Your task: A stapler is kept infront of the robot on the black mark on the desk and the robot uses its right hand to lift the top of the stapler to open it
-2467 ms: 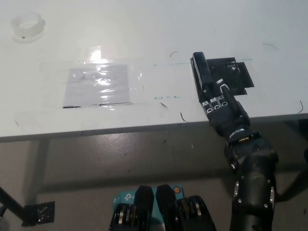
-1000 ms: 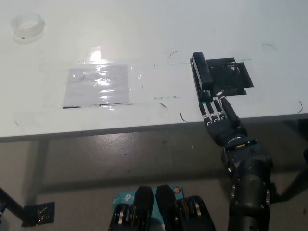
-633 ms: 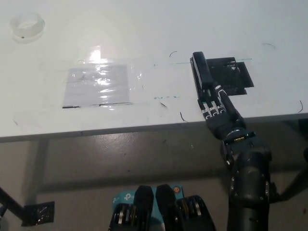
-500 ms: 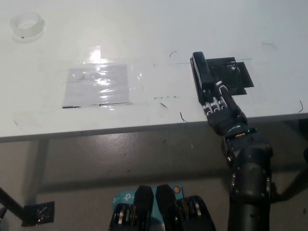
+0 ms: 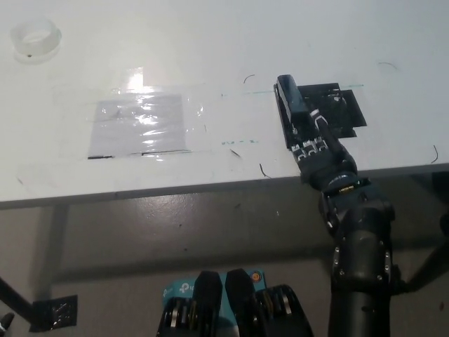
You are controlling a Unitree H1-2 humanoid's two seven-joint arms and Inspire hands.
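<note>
This looks like a robotics lab or test bench rather than a home or office. The white counter (image 5: 210, 42) is bare and marked up for trials: a black tape patch (image 5: 337, 112) fixes a placement spot, a rectangle of clear glossy film (image 5: 137, 125) is stuck flat on the surface, and thin green lines and small pen ticks (image 5: 238, 142) are drawn between them. A roll of clear tape (image 5: 31, 38) lies at the far left corner. Under the counter's edge is a plain grey floor (image 5: 175, 232), with a black tape marker (image 5: 55, 309) stuck on it near a dark leg.
</note>
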